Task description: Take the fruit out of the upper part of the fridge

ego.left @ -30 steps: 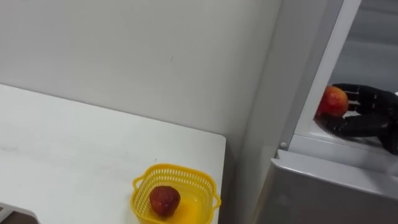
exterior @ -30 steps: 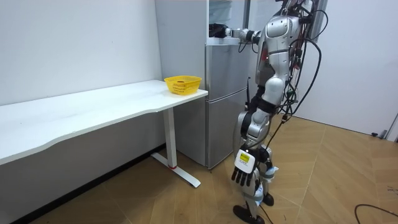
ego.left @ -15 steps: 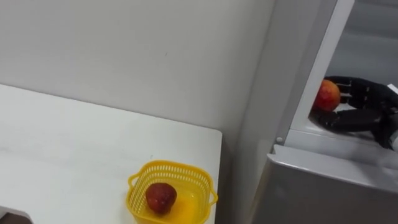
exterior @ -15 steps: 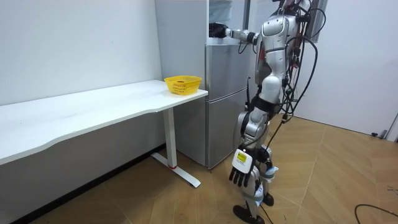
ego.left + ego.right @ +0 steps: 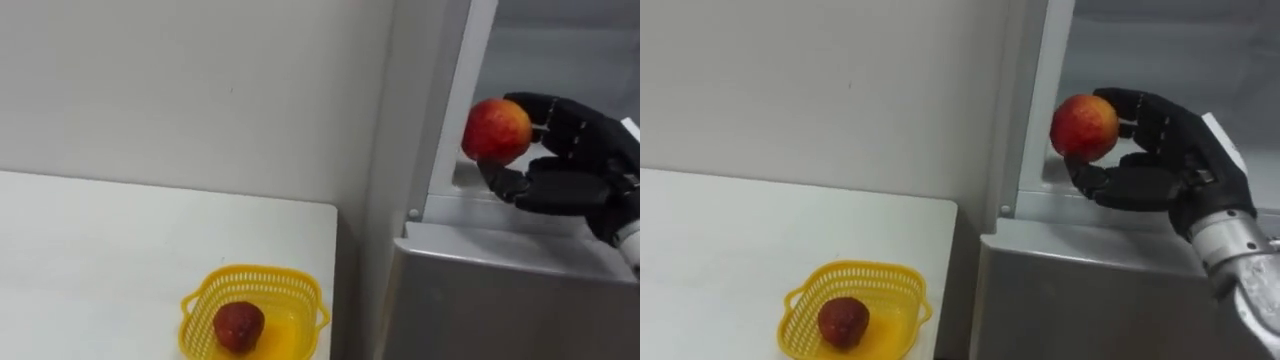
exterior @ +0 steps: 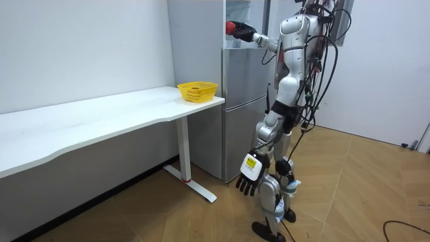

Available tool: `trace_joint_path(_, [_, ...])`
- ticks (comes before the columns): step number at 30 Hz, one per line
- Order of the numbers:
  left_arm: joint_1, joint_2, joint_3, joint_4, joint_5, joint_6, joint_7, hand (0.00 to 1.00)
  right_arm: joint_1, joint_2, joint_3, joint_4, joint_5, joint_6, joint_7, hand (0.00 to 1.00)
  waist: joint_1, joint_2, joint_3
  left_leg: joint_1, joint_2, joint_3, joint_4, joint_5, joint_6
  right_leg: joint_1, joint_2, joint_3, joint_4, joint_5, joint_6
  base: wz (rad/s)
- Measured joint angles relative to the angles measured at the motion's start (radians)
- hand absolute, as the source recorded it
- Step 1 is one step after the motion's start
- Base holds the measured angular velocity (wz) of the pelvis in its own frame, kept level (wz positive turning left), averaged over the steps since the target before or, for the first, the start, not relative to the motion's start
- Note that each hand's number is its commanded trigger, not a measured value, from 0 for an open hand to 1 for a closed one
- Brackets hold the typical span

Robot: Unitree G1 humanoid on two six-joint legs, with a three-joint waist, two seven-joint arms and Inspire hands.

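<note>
One apple (image 5: 497,130) pinched in right hand (image 5: 566,186) — room view: left hand (image 6: 248,181) hangs.

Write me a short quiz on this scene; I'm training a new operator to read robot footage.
1. True or false: the right hand grips an apple before the upper fridge compartment.
2. What lies in the yellow basket? A a red fruit, B a cup, C nothing.
3. Fill in: the basket stands on the white ___.
Key: 1 true; 2 A; 3 table.
</note>
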Motion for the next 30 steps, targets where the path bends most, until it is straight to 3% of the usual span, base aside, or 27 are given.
trace_joint_path(4, [0.000, 0.000, -0.002, 0.001, -0.006, -0.013, 0.021, 0.00, 0.081, 0.004, 0.000, -0.119, -0.031, 0.000, -0.033, 1.00, -0.024, 0.005, 0.0046, -0.012, -0.003, 0.003, -0.002, -0.001, 0.001, -0.012, 0.002, 0.001, 0.001, 0.000, 0.000, 0.00])
trace_joint_path(11, [0.013, -0.007, -0.002, 0.005, -0.007, -0.042, 0.043, 0.00, 0.101, 0.010, -0.001, -0.230, -0.136, -0.024, -0.040, 1.00, -0.043, 0.013, 0.0036, -0.013, -0.001, 0.017, -0.001, -0.001, 0.001, -0.019, 0.004, 0.009, 0.003, 0.000, 0.000, -0.05])
trace_joint_path(15, [0.012, -0.013, -0.006, 0.006, -0.007, -0.054, 0.046, 0.00, 0.101, 0.054, 0.001, -0.312, -0.178, -0.055, -0.004, 1.00, -0.041, 0.017, 0.0022, -0.013, 0.002, 0.034, -0.001, -0.001, 0.001, -0.026, 0.005, 0.025, 0.006, 0.000, 0.000, -0.11])
trace_joint_path(19, [0.002, -0.015, -0.007, 0.017, -0.003, -0.063, 0.045, 0.00, 0.100, 0.067, 0.021, -0.325, -0.205, -0.083, 0.027, 1.00, -0.020, 0.015, 0.0027, -0.012, 0.002, 0.034, -0.004, -0.001, 0.001, -0.027, 0.003, 0.029, 0.007, 0.000, 0.000, -0.02])
trace_joint_path(23, [-0.012, -0.013, -0.023, 0.028, -0.004, -0.062, 0.030, 0.00, 0.093, 0.070, 0.053, -0.326, -0.244, -0.084, 0.079, 1.00, 0.008, 0.014, 0.0038, -0.018, 0.010, 0.033, -0.004, -0.001, 0.001, -0.040, 0.003, 0.029, 0.019, 0.000, 0.000, 0.00])
trace_joint_path(26, [-0.028, -0.015, -0.027, 0.044, -0.007, -0.060, 0.009, 0.00, 0.092, 0.100, 0.085, -0.356, -0.290, -0.082, 0.103, 1.00, 0.025, 0.011, 0.0026, -0.032, 0.011, 0.031, -0.001, -0.001, 0.001, -0.050, 0.003, 0.027, 0.020, 0.001, -0.002, 0.03])
trace_joint_path(30, [-0.044, -0.013, -0.064, 0.052, -0.007, -0.056, 0.004, 0.00, 0.075, 0.111, 0.178, -0.381, -0.354, -0.082, 0.150, 1.00, 0.048, 0.006, 0.0009, -0.048, 0.011, 0.024, 0.009, -0.001, 0.000, -0.058, 0.004, 0.022, 0.018, 0.004, -0.006, 0.05])
